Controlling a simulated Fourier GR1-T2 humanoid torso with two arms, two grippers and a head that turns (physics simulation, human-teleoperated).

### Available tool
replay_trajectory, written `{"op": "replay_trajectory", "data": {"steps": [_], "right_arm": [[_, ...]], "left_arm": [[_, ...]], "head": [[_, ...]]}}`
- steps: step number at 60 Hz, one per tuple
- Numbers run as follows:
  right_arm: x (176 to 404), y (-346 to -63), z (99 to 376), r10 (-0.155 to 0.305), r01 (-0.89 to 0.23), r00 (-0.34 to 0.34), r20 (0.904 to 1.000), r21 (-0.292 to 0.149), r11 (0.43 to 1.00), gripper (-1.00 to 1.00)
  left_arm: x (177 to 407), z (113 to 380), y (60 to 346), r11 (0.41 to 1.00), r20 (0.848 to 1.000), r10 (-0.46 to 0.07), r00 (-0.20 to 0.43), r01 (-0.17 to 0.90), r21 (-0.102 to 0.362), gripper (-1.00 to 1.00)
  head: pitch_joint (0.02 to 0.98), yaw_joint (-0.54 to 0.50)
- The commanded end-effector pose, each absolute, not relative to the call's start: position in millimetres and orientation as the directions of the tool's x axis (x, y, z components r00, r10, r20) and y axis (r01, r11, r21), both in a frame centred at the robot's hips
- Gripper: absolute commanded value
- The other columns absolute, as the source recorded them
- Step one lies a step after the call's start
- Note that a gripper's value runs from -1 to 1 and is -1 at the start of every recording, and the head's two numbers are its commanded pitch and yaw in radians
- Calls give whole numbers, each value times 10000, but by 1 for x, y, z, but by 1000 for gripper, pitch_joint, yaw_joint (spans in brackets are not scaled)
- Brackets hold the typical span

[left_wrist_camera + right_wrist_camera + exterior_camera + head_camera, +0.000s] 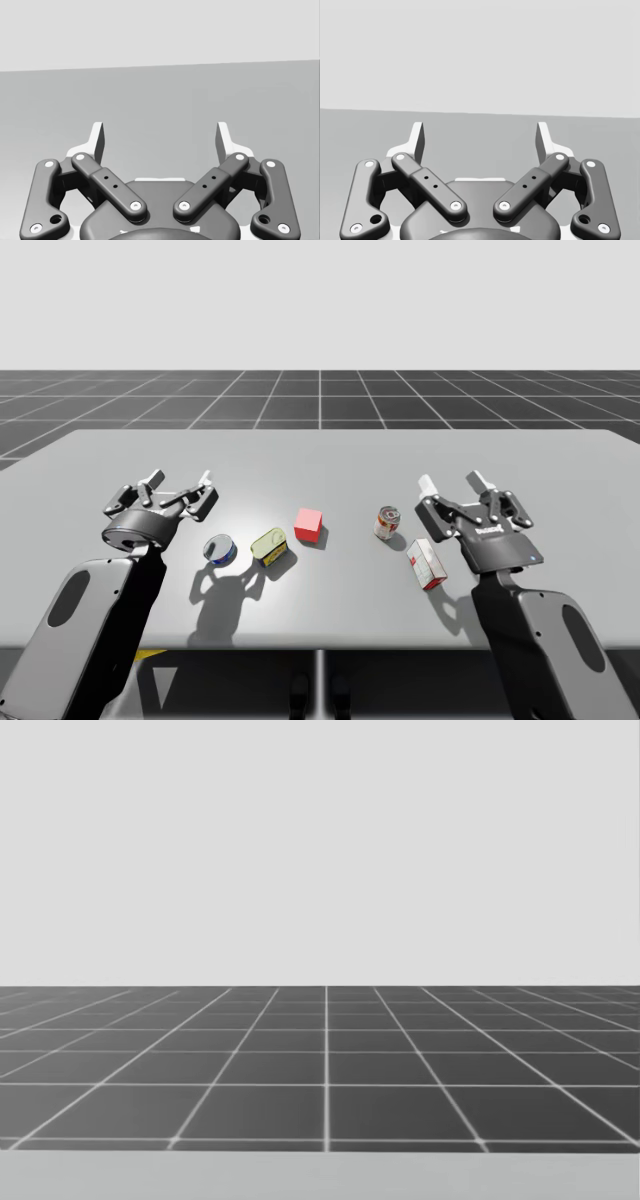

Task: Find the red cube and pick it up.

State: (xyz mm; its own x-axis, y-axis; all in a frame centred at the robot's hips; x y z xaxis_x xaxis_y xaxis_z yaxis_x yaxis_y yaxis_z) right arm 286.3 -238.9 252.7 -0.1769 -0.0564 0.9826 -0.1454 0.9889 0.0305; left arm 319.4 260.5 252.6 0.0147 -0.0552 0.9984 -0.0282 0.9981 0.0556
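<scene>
Near the middle of the flat grey table (330,455) sits the small red cube (308,525), touched by nothing. Just to its left lie a yellow-green oval tin (268,546) and a round blue can (220,550). To its right stands a short red-and-white can (388,522), then a red-and-white carton (427,563) that seems to lie tilted. My left gripper (181,478) hangs beyond the blue can, fingers spread wide, well apart from the cube. My right gripper (453,481) hovers beside the short can, likewise spread.
</scene>
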Motion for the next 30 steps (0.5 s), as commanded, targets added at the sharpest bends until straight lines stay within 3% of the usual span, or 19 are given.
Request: {"op": "replay_trajectory", "data": {"steps": [1,15,30], "right_arm": [[284,-239,254,-633,-1227,-2201,9734,367,9918,-1000],[287,-242,256,-730,-1211,-1974,9776,496,9914,-1000],[288,-243,256,-612,-1111,-1916,9796,403,9930,-1000]], "left_arm": [[319,253,261,9981,9984,-546,149,-282,550,-1000],[319,253,261,9981,9984,-547,148,-293,551,-1000],[319,252,261,9981,9984,-548,162,-282,552,-1000]], "head": [[88,13],[131,8],[317,5]]}}
